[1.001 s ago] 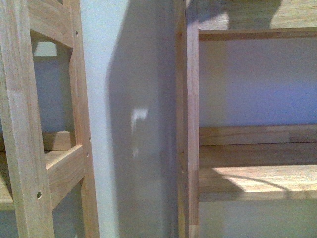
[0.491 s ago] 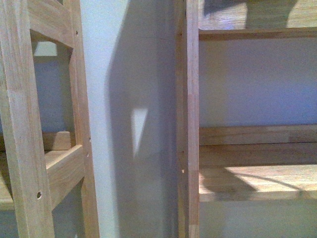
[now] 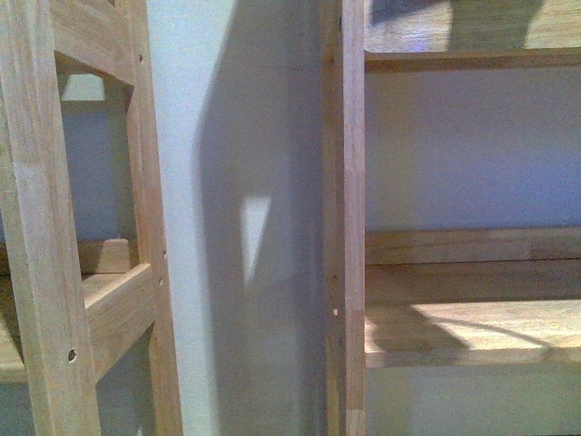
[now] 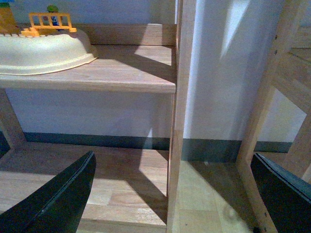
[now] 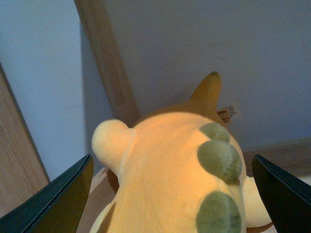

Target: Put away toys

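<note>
You are facing two wooden shelf units [image 3: 345, 227] standing against a pale wall [image 3: 236, 182]. In the left wrist view, a cream tub [image 4: 43, 51] is sitting on a shelf, and the left gripper [image 4: 170, 194] is hanging spread wide and empty. Your right gripper [image 5: 170, 194] is gaping wide around the orange-yellow plush toy [image 5: 175, 165], which is lying close to the wall beside a wooden post.

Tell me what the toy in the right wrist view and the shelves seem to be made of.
The toy looks like soft plush fabric, orange-yellow with green padded spots: its surface is fuzzy and matte, and a sewn tag sticks out. The shelves look like light solid wood with a smooth, low-sheen finish: grain and joined strips show on the boards. The cream tray on a shelf is probably plastic.
</note>
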`<state>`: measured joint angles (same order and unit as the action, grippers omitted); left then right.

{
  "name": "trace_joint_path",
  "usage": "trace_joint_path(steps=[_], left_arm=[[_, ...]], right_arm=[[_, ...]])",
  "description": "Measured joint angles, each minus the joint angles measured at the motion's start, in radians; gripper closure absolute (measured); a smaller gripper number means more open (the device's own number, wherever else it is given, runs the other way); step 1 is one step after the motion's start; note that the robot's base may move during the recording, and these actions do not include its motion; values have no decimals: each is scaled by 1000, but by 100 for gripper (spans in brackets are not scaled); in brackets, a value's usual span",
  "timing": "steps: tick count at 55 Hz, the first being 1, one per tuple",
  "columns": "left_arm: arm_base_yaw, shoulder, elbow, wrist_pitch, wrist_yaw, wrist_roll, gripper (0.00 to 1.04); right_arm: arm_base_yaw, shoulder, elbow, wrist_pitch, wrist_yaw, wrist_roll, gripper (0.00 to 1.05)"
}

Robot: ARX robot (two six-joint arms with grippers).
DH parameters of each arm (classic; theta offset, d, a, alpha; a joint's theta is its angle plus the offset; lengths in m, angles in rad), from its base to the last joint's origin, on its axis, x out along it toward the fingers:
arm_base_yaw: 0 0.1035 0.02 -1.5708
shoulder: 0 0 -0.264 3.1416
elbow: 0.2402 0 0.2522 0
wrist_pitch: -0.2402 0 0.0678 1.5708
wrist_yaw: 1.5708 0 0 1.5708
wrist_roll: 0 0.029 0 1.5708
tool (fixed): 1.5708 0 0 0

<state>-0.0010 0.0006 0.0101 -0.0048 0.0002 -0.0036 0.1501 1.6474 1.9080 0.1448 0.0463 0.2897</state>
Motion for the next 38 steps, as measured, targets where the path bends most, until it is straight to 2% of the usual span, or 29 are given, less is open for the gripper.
trace_joint_path(steps=[22,31,38], left_arm=[[0,0,0,0,0,0,6],[0,0,0,0,0,0,6],[0,0,0,0,0,0,6]], right_arm=[[14,-120,-42,90,149,-95,7],[40,-264,-206,114,251,-156,7],[52,-393,-383,171,291,-220,7]])
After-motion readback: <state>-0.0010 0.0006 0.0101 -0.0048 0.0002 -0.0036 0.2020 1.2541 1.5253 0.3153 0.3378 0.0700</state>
